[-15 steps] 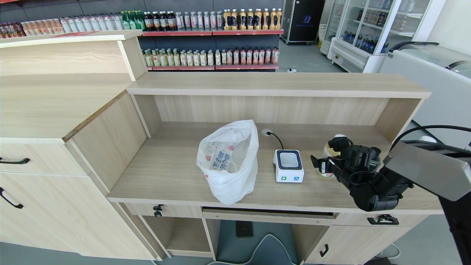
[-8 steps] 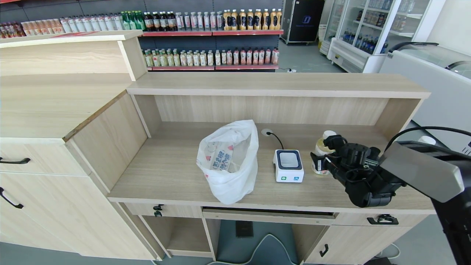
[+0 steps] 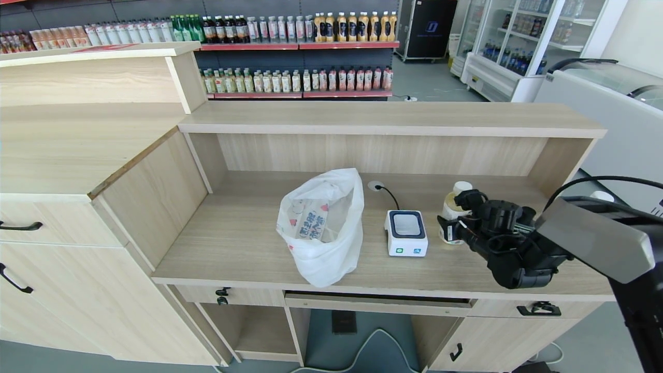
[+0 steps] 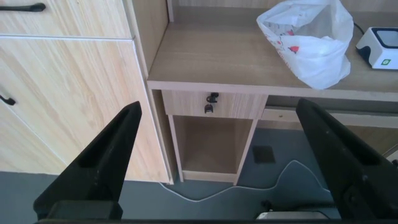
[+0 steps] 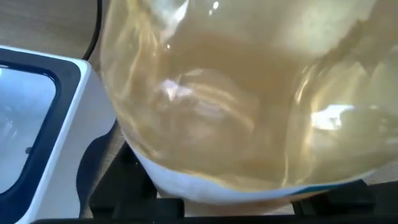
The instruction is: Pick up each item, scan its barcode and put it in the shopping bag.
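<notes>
Right claw (image 3: 456, 216) closed on bottle (image 3: 451, 203) beside scanner (image 3: 406, 233).

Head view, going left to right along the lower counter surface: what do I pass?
White plastic shopping bag → white box-shaped barcode scanner with a dark window → white-capped bottle of pale yellow drink

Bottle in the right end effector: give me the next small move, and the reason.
Probably lift the bottle up off the counter: the right end effector grips it just beside the scanner, not yet above it.
</notes>
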Motion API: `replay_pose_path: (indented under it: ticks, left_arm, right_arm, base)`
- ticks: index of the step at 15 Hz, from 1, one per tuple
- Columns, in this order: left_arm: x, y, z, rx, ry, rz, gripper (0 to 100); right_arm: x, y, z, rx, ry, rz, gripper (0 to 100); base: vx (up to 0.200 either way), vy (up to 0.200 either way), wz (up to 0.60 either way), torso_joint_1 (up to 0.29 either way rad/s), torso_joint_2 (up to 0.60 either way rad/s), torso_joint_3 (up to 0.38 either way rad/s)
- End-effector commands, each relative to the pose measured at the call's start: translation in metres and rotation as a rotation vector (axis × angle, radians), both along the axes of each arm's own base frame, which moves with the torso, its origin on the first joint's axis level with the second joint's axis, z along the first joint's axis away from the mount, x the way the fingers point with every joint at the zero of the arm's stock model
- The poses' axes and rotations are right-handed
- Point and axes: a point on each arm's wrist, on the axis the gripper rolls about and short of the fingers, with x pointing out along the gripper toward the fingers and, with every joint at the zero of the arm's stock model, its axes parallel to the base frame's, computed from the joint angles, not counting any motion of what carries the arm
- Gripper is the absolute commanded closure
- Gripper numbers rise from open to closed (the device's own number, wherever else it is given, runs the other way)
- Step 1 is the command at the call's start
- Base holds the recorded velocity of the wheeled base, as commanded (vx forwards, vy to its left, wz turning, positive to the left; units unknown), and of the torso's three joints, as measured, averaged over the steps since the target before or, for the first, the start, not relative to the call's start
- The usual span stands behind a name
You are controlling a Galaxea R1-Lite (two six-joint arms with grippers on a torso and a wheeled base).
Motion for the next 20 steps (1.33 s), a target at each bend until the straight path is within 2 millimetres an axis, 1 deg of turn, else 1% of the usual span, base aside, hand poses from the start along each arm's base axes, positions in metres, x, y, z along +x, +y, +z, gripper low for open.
replay_pose_path:
  ticks: [1, 2, 3, 4, 5, 6, 7, 8, 9, 10, 11, 13, 14, 15, 16, 17, 19, 20]
  left_arm:
    - [0.000, 0.000, 0.000, 0.000, 0.000, 0.001, 0]
    - [0.000, 0.000, 0.000, 0.000, 0.000, 0.001, 0]
    - [0.000, 0.000, 0.000, 0.000, 0.000, 0.001, 0]
    - [0.000, 0.000, 0.000, 0.000, 0.000, 0.001, 0]
    - [0.000, 0.000, 0.000, 0.000, 0.000, 0.001, 0]
    - [0.000, 0.000, 0.000, 0.000, -0.002, 0.001, 0]
    - [0.000, 0.000, 0.000, 0.000, 0.000, 0.001, 0]
    - [0.000, 0.000, 0.000, 0.000, 0.000, 0.001, 0]
    - [0.000, 0.000, 0.000, 0.000, 0.000, 0.001, 0]
    - [0.000, 0.000, 0.000, 0.000, 0.000, 0.001, 0]
    - [0.000, 0.000, 0.000, 0.000, 0.000, 0.001, 0]
    - [0.000, 0.000, 0.000, 0.000, 0.000, 0.001, 0]
    - [0.000, 0.000, 0.000, 0.000, 0.000, 0.001, 0]
    - [0.000, 0.000, 0.000, 0.000, 0.000, 0.001, 0]
    - [0.000, 0.000, 0.000, 0.000, 0.000, 0.001, 0]
    - [0.000, 0.000, 0.000, 0.000, 0.000, 0.001, 0]
    - [0.000, 0.000, 0.000, 0.000, 0.000, 0.001, 0]
    - [0.000, 0.000, 0.000, 0.000, 0.000, 0.001, 0]
  right_arm:
    - [-0.009, -0.008, 0.056, 0.030, -0.041, 0.028, 100]
    - [-0.017, -0.011, 0.083, 0.074, -0.021, 0.059, 100]
    - [-0.032, -0.018, 0.123, 0.137, 0.005, 0.101, 100]
    - [-0.052, -0.025, 0.162, 0.202, 0.051, 0.152, 100]
    - [-0.062, -0.027, 0.179, 0.229, 0.069, 0.179, 100]
    - [-0.095, -0.030, 0.220, 0.308, 0.109, 0.266, 100]
    - [-0.121, -0.032, 0.242, 0.358, 0.134, 0.352, 100]
    - [-0.144, -0.030, 0.257, 0.394, 0.159, 0.423, 100]
    - [-0.173, -0.026, 0.268, 0.439, 0.195, 0.494, 100]
    - [-0.206, -0.017, 0.268, 0.489, 0.236, 0.590, 100]
    - [-0.229, -0.013, 0.265, 0.504, 0.251, 0.675, 100]
    - [-0.283, -0.001, 0.258, 0.511, 0.271, 0.859, 100]
    - [-0.305, 0.002, 0.254, 0.533, 0.290, 0.917, 100]
    - [-0.312, 0.003, 0.253, 0.541, 0.297, 0.937, 100]
    - [-0.329, 0.008, 0.249, 0.544, 0.311, 0.985, 100]
    - [-0.338, 0.010, 0.246, 0.544, 0.329, 1.009, 100]
    - [-0.345, 0.011, 0.241, 0.550, 0.371, 1.018, 100]
    - [-0.345, 0.011, 0.240, 0.551, 0.376, 1.018, 100]
  base:
    - [0.000, 0.000, 0.00, 0.000, 0.00, 0.000]
    - [0.000, 0.000, 0.00, 0.000, 0.00, 0.000]
    - [0.000, 0.000, 0.00, 0.000, 0.00, 0.000]
    - [0.000, 0.000, 0.00, 0.000, 0.00, 0.000]
    - [0.000, 0.000, 0.00, 0.000, 0.00, 0.000]
    - [0.000, 0.000, 0.00, 0.000, 0.00, 0.000]
    - [0.000, 0.000, 0.00, 0.000, 0.00, 0.000]
    - [0.000, 0.000, 0.00, 0.000, 0.00, 0.000]
    - [0.000, 0.000, 0.00, 0.000, 0.00, 0.000]
    - [0.000, 0.000, 0.00, 0.000, 0.00, 0.000]
    - [0.000, 0.000, 0.00, 0.000, 0.00, 0.000]
    - [0.000, 0.000, 0.00, 0.000, 0.00, 0.000]
    - [0.000, 0.000, 0.00, 0.000, 0.00, 0.000]
    - [0.000, 0.000, 0.00, 0.000, 0.00, 0.000]
    - [0.000, 0.000, 0.00, 0.000, 0.00, 0.000]
    - [0.000, 0.000, 0.00, 0.000, 0.00, 0.000]
    - [0.000, 0.000, 0.00, 0.000, 0.00, 0.000]
    - [0.000, 0.000, 0.00, 0.000, 0.00, 0.000]
